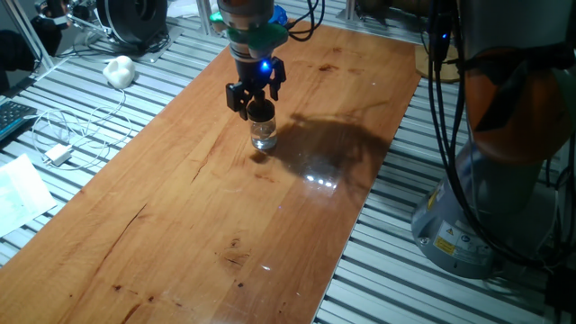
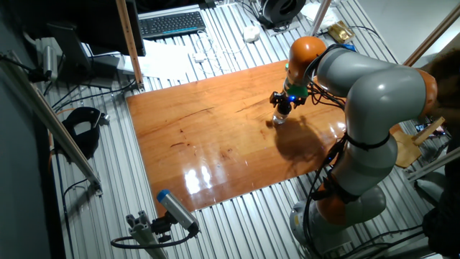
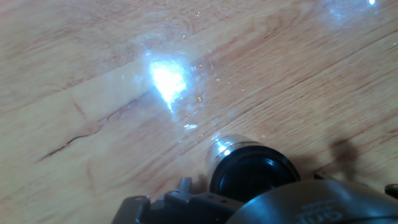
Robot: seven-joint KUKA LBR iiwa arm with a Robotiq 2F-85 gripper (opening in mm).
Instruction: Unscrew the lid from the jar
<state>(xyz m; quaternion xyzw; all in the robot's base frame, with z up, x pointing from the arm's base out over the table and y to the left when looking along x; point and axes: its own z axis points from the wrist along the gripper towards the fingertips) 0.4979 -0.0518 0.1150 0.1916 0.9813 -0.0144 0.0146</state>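
The jar (image 1: 264, 135) is small clear glass and stands upright on the wooden table (image 1: 198, 207). The black lid (image 1: 261, 111) sits on its top. My gripper (image 1: 258, 101) hangs straight over the jar, with one dark finger on each side of the lid at lid height. The fingers do not press on it. The other fixed view shows the gripper (image 2: 282, 103) right above the jar (image 2: 279, 118). In the hand view the lid (image 3: 249, 173) is a black disc near the bottom edge, partly covered by the hand's grey body.
A white lump (image 1: 119, 70) and white cables (image 1: 63, 135) lie on the slatted bench left of the table. The robot's grey base (image 1: 477, 198) stands to the right. A keyboard (image 2: 171, 24) lies beyond the table.
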